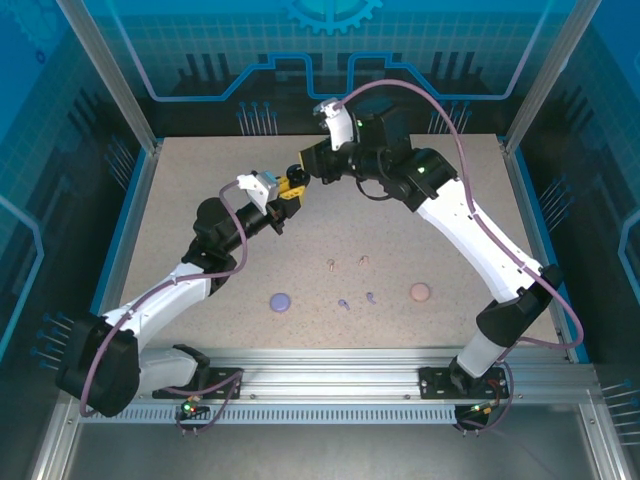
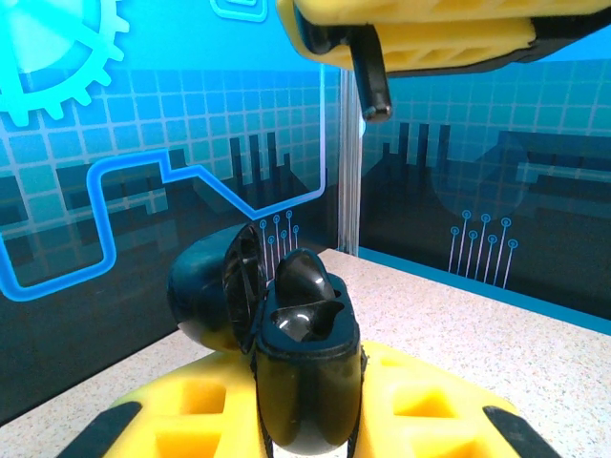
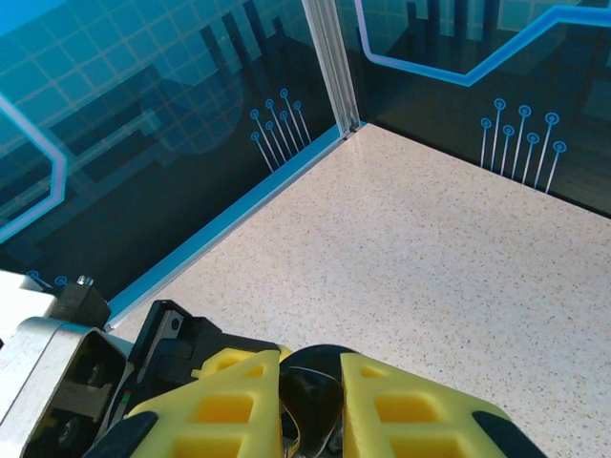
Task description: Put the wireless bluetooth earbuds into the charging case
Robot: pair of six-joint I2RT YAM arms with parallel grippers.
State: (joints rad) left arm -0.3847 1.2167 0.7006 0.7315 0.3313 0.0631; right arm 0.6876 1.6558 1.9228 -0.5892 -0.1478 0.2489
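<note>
Left wrist view: an open black charging case [image 2: 305,382] is gripped by the jaws of the left gripper [image 1: 289,191], and a black earbud [image 2: 372,84] is pinched just above it by the jaws of the right gripper [image 3: 310,386]. Beige earbuds [image 1: 331,265] and lilac earbuds [image 1: 343,304] are seen lying near the middle of the table [image 1: 190,220].

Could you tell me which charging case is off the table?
The black case, open in the left gripper; the lilac case and pinkish case lie on the table.
</note>
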